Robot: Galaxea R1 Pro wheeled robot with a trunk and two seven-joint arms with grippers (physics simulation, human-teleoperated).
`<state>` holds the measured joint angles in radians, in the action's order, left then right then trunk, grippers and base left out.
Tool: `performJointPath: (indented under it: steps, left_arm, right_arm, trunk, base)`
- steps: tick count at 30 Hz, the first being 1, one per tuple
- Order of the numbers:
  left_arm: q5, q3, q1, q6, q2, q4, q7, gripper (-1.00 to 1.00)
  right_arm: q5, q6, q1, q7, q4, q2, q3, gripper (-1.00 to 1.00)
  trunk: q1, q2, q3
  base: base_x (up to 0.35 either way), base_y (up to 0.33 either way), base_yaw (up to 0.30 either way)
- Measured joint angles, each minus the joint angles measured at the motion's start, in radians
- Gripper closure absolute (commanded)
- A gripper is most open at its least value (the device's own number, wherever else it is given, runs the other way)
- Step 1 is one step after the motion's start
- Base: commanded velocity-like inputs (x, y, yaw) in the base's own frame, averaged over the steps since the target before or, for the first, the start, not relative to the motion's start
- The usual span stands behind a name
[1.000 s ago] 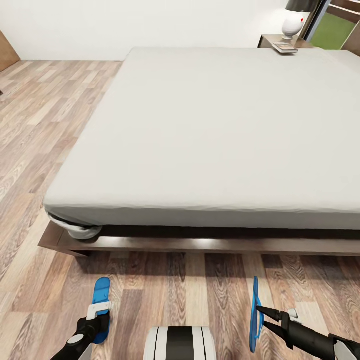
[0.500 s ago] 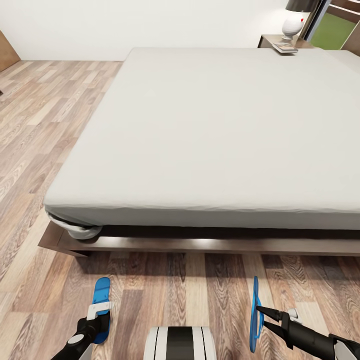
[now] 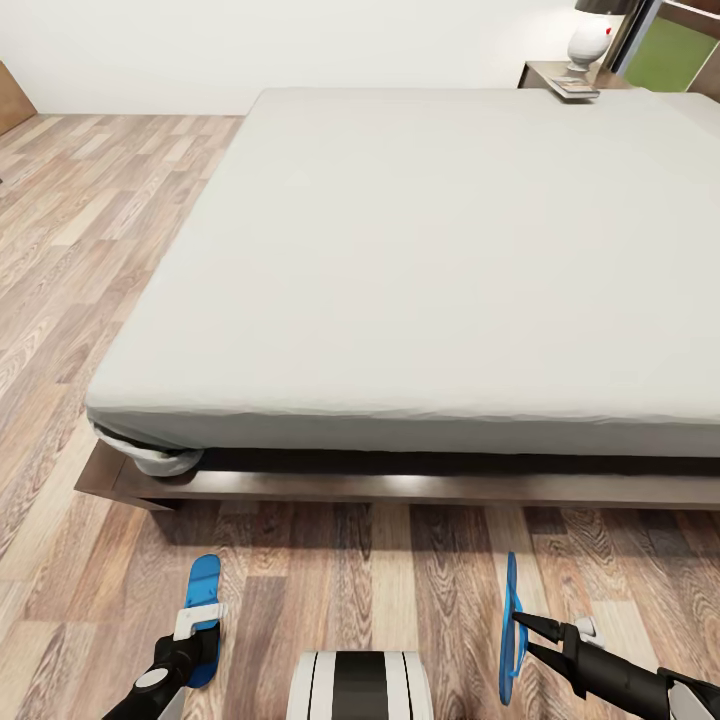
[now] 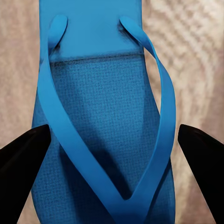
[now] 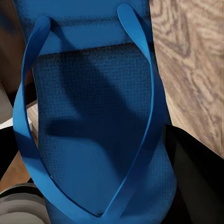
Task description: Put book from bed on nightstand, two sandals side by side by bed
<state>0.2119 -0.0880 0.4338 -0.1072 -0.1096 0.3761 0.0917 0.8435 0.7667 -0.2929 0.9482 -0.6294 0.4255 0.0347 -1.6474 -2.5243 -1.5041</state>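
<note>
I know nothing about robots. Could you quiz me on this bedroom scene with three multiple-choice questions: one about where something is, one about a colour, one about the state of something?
1. Where is the book?
A. middle of the mattress
B. on the nightstand by the lamp
C. on the floor

2. What colour are the sandals?
A. red
B. bright blue
C. white

3. How is the sandal at the right tool oriented?
A. turned on edge
B. lying flat on the bed
C. sole up on the nightstand

Answers:
1 B, it lies on the dark table top beyond the bed's far corner.
2 B, both wrist views show blue soles and straps.
3 A, the head view shows the right sandal as a thin upright strip, while the left sandal at the left tool shows its flat face.
</note>
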Motion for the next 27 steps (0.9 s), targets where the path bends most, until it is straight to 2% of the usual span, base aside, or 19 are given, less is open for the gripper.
performJointPath:
  steps: [10, 13, 14, 16, 23, 27]
  left_arm:
    - [0.0, 0.0, 0.0, -0.001, 0.0, 0.0, 0.0, 1.0]
    - [0.003, 0.0, -0.017, -0.017, 0.016, 0.0, -0.002, 1.0]
    - [0.003, 0.0, -0.018, -0.023, 0.016, 0.0, -0.002, 1.0]
    - [0.003, 0.0, -0.018, -0.015, 0.015, 0.0, -0.002, 1.0]
    - [0.003, 0.0, -0.018, -0.012, 0.015, 0.0, -0.001, 1.0]
    - [0.003, 0.0, -0.018, -0.012, 0.015, 0.0, -0.001, 1.0]
  right_arm:
    - [0.0, 0.0, 0.0, 0.0, 0.0, 0.0, 0.0, 1.0]
    - [-0.03, -0.024, 0.008, 0.005, 0.018, -0.005, 0.018, 1.0]
    - [-0.038, -0.031, 0.008, 0.005, 0.023, -0.005, 0.025, 1.0]
    - [-0.029, -0.044, 0.008, 0.005, 0.034, -0.005, 0.029, 1.0]
    - [-0.083, -0.093, 0.008, 0.005, 0.074, -0.005, 0.03, 1.0]
    - [-0.086, -0.117, 0.008, 0.005, 0.083, -0.005, 0.029, 1.0]
  trunk:
    - [0.0, 0.0, 0.0]
    - [0.0, 0.0, 0.0]
    - [0.0, 0.0, 0.0]
    - [0.0, 0.0, 0.0]
    - [0.0, 0.0, 0.0]
    - [0.0, 0.0, 0.0]
  base:
    - [0.0, 0.0, 0.0]
    - [0.0, 0.0, 0.0]
    - [0.0, 0.0, 0.0]
    - [0.0, 0.0, 0.0]
    - [0.0, 0.0, 0.0]
    - [0.0, 0.0, 0.0]
